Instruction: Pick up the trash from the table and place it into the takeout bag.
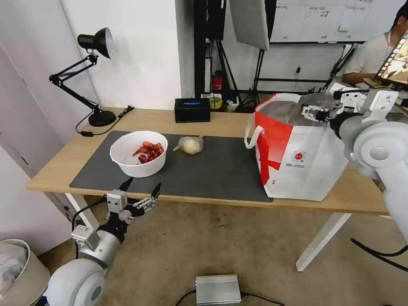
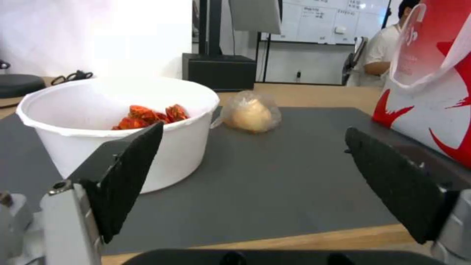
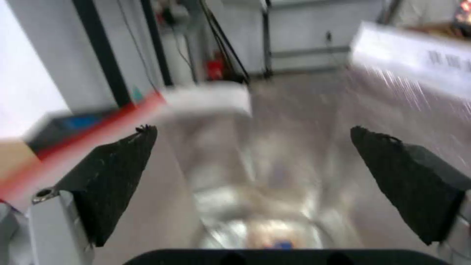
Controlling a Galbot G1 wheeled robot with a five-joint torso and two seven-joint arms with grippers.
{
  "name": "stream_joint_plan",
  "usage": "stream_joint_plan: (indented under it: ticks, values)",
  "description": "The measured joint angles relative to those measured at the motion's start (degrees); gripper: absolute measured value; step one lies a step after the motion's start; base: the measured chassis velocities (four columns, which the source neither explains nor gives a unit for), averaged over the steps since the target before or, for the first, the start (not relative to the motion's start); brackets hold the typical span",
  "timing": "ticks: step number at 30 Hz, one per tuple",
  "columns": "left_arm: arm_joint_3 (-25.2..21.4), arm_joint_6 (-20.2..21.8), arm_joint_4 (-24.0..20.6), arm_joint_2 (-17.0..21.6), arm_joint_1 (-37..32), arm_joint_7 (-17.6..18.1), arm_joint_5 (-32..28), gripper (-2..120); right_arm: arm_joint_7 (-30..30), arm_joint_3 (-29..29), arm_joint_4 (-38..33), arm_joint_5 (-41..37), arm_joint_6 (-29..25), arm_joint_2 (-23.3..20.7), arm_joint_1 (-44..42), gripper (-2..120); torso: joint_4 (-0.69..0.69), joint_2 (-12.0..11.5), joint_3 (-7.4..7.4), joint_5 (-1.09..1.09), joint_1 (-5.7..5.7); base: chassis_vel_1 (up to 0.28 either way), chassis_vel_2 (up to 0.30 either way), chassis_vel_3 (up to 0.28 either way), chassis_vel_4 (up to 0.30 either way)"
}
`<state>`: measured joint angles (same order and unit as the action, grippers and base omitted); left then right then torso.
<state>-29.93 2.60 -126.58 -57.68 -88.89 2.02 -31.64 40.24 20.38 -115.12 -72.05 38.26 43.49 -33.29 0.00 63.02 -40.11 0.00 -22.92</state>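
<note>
A white round bowl [image 1: 135, 158] [image 2: 73, 110] with red crayfish shells stands on the left of the dark mat [image 1: 221, 170] on the table [image 1: 238, 121]. Just right of it lies a small clear bag with a whitish lump [image 1: 190, 145] [image 2: 251, 116]. The white-and-red takeout bag [image 1: 297, 148] [image 2: 432, 84] stands at the table's right end. My left gripper [image 1: 143, 183] [image 2: 254, 129] is open, low at the table's front edge, facing the bowl. My right gripper [image 1: 314, 112] [image 3: 252, 129] is open above the takeout bag's mouth, empty between its fingers, over the silver foil lining [image 3: 265, 173].
A black tissue box [image 1: 192, 109] and a black desk lamp [image 1: 95, 76] stand along the table's back edge. On the floor are a silver box [image 1: 217, 289] and a bin [image 1: 17, 272] at the lower left. White table legs [image 1: 323, 242] slant below.
</note>
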Motion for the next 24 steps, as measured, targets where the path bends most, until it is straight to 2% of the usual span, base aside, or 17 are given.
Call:
stream_joint_plan:
  ticks: [1, 4, 5, 8, 13, 16, 20, 24]
  values:
    - [0.0, 0.0, 0.0, 0.0, 0.0, 0.0, 0.0, 100, 0.0, 0.0, 0.0, 0.0, 0.0, 0.0, 0.0, 100, 0.0, 0.0, 0.0, 0.0, 0.0, 0.0, 0.0, 0.0, 0.0]
    - [-0.2, 0.0, 0.0, -0.3, 0.2, -1.0, -0.6, 100, -6.5, -1.1, -2.6, 3.0, -4.5, 0.1, 0.2, 100, 0.0, 0.0, 0.0, 0.0, 0.0, 0.0, 0.0, 0.0, 0.0]
    - [-0.2, 0.0, 0.0, -0.3, 0.2, -1.0, -0.6, 100, -6.5, -1.1, -2.6, 3.0, -4.5, 0.1, 0.2, 100, 0.0, 0.0, 0.0, 0.0, 0.0, 0.0, 0.0, 0.0, 0.0]
    - [-0.2, 0.0, 0.1, -0.8, 0.2, -1.8, -0.9, 100, -12.0, -3.5, -6.7, 5.8, -9.7, 0.0, -0.1, 100, 0.0, 0.0, 0.0, -0.01, 0.0, 0.0, 0.0, 0.0, 0.0]
    - [-0.7, -0.3, 0.4, -0.9, 0.1, -2.0, -1.3, 100, -15.5, -5.2, -8.7, 7.0, -13.0, -0.5, -0.8, 100, 0.01, 0.0, 0.0, -0.01, 0.0, 0.0, 0.0, 0.0, 0.0]
    - [-1.6, -0.3, 0.5, 0.1, 0.5, -2.0, -3.1, 100, -23.2, -6.9, -9.8, 9.1, -16.0, -1.9, -3.7, 100, 0.0, 0.0, 0.0, -0.01, 0.01, 0.0, 0.0, 0.0, 0.0]
    - [-1.7, -0.2, 1.1, 0.5, 0.9, -2.1, -3.3, 100, -27.4, -8.3, -10.6, 12.1, -17.0, -1.7, -9.6, 100, -0.01, 0.0, 0.0, 0.02, 0.0, 0.0, 0.0, 0.0, 0.0]
    - [-1.7, -0.2, 1.3, 0.4, 0.6, -2.5, -3.2, 100, -28.9, -10.7, -10.7, 15.0, -18.9, -1.5, -14.5, 100, 0.0, 0.0, 0.0, 0.0, 0.01, 0.0, 0.0, 0.0, 0.0]
